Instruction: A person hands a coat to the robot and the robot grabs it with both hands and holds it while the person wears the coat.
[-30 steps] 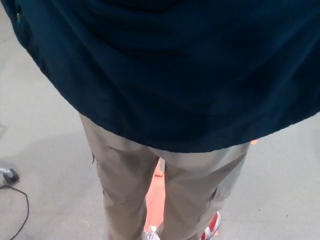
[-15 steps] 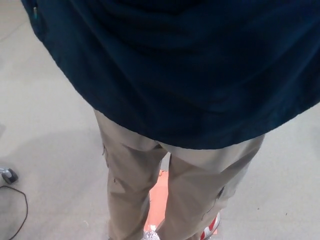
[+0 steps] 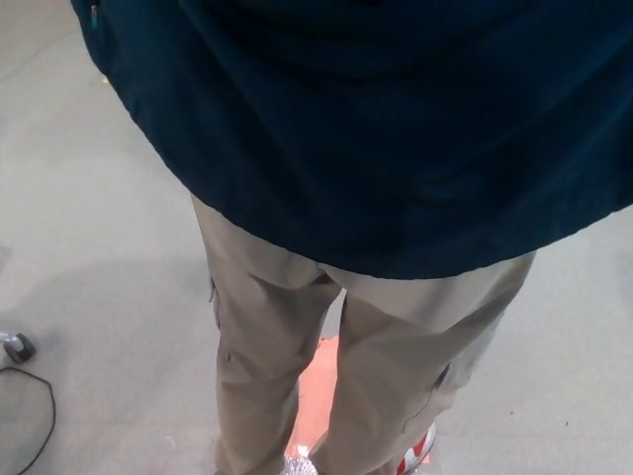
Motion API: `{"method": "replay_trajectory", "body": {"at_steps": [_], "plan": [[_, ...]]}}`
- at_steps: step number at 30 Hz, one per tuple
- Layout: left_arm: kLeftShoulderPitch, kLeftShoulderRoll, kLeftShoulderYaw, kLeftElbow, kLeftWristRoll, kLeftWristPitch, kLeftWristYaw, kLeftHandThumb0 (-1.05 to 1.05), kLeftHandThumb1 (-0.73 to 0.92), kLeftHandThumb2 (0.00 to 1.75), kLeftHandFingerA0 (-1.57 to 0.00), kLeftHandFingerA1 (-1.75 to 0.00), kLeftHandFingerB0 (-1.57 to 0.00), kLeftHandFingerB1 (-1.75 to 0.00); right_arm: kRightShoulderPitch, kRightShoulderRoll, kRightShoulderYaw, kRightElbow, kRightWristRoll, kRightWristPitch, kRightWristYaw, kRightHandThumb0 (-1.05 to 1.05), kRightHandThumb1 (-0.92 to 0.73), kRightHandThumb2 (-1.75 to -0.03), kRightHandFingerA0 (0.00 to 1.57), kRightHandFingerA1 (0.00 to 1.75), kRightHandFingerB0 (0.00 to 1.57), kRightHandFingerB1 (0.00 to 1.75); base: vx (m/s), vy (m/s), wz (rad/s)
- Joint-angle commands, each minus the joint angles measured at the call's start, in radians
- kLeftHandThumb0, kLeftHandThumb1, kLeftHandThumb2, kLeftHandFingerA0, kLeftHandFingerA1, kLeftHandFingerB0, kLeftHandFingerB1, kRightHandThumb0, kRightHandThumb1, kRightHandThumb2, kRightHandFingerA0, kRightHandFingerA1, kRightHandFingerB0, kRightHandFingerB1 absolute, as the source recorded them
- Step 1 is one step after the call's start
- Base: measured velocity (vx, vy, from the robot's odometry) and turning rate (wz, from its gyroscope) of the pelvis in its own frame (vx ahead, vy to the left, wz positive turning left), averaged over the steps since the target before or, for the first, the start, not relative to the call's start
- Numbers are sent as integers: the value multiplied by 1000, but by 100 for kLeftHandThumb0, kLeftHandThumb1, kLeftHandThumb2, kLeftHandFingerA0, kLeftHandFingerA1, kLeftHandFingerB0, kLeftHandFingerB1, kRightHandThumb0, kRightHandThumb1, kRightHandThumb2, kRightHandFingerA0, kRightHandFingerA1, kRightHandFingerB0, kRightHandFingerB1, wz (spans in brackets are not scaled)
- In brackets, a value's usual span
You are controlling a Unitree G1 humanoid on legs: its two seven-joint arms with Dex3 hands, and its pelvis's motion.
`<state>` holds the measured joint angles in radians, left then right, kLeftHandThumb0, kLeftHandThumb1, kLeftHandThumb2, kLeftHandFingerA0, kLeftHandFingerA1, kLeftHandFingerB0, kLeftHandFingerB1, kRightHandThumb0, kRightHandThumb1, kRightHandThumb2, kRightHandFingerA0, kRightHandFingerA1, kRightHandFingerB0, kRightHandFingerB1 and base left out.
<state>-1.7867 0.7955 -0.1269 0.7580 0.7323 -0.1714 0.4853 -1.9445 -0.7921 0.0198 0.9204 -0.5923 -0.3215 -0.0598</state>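
Coat (image 3: 396, 129) fills the top of frame, hanging over person's khaki trousers (image 3: 336, 366). Neither hand in view, so grip state unknown. Risk: unseen hold slips as person shifts; black cable (image 3: 40, 416) on floor, trip hazard.

floor (image 3: 89, 247): plain grey | orange patch (image 3: 318, 381) | black cable (image 3: 40, 421) at left edge

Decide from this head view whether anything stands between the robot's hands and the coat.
That cannot be settled: neither hand is in view. The dark blue coat fills the top of the frame, hanging over the person's khaki trousers, with nothing in front of it.
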Motion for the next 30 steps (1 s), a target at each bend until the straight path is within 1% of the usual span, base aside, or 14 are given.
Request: {"method": "replay_trajectory", "body": {"at_steps": [1,5,6,7,8,10,11,12,14,17,23,25,27,30], "plan": [[599,-115,301,-898,-27,280,-119,-83,92,119,0,-10,0,-10,587,73,-315,-872,287,14,19,-93,-81,-107,0,6,0,0,0,0,0],[769,-197,342,-1120,25,305,-152,-81,92,120,0,-10,0,-13,792,164,-379,-1172,287,85,45,-88,-78,-109,0,12,0,7,0,0,0],[814,-214,349,-1178,40,312,-173,-81,92,120,0,-11,0,-12,844,189,-386,-1231,285,84,41,-75,-88,-66,0,18,0,14,0,0,0],[861,-233,358,-1233,36,302,-181,-80,90,117,0,-11,0,-12,901,207,-395,-1268,290,45,28,-62,-85,-72,0,18,0,15,0,0,0],[899,-249,364,-1273,33,288,-179,-77,88,115,0,-12,0,-15,946,215,-400,-1292,304,6,21,-70,-68,-101,0,22,0,20,0,0,0],[979,-281,375,-1353,31,266,-181,-78,89,115,0,-10,0,-12,1029,212,-406,-1330,387,-62,37,-71,-65,-99,0,20,0,19,0,0,0],[1010,-294,379,-1383,24,257,-183,-81,91,114,0,-7,0,-8,1057,212,-416,-1364,420,-37,62,-79,-81,-67,0,15,0,16,0,0,0],[1046,-311,382,-1418,16,248,-184,-81,91,115,0,-7,0,-8,1088,229,-427,-1426,426,20,79,-83,-64,-100,0,13,0,13,0,0,0],[1091,-344,376,-1468,12,245,-178,-82,90,115,0,-7,0,-8,1132,277,-428,-1543,401,125,87,-86,-66,-101,0,11,0,10,0,0,0],[1254,-377,388,-1563,0,160,-165,-83,91,113,0,-3,0,-5,1265,336,-413,-1605,424,56,37,-75,-58,-95,0,22,2,20,0,0,0],[1574,-527,294,-1671,78,124,-81,-80,85,114,0,-10,-1,-13,1524,436,-406,-1750,441,88,31,-71,-56,-82,0,22,0,16,0,0,0],[1693,-565,250,-1660,128,78,3,-74,81,111,0,-15,-6,-23,1660,494,-384,-1777,389,44,7,-81,-64,-101,0,18,0,13,0,0,0],[1854,-596,198,-1626,156,14,105,-72,79,109,0,-16,-7,-24,1793,546,-368,-1777,334,-29,-23,-84,-66,-101,0,14,0,10,0,0,0],[2003,-608,159,-1619,161,-24,129,-78,85,111,0,-12,-2,-15,1939,582,-366,-1758,297,-112,-38,-85,-73,-103,0,9,0,7,0,0,0]]}}
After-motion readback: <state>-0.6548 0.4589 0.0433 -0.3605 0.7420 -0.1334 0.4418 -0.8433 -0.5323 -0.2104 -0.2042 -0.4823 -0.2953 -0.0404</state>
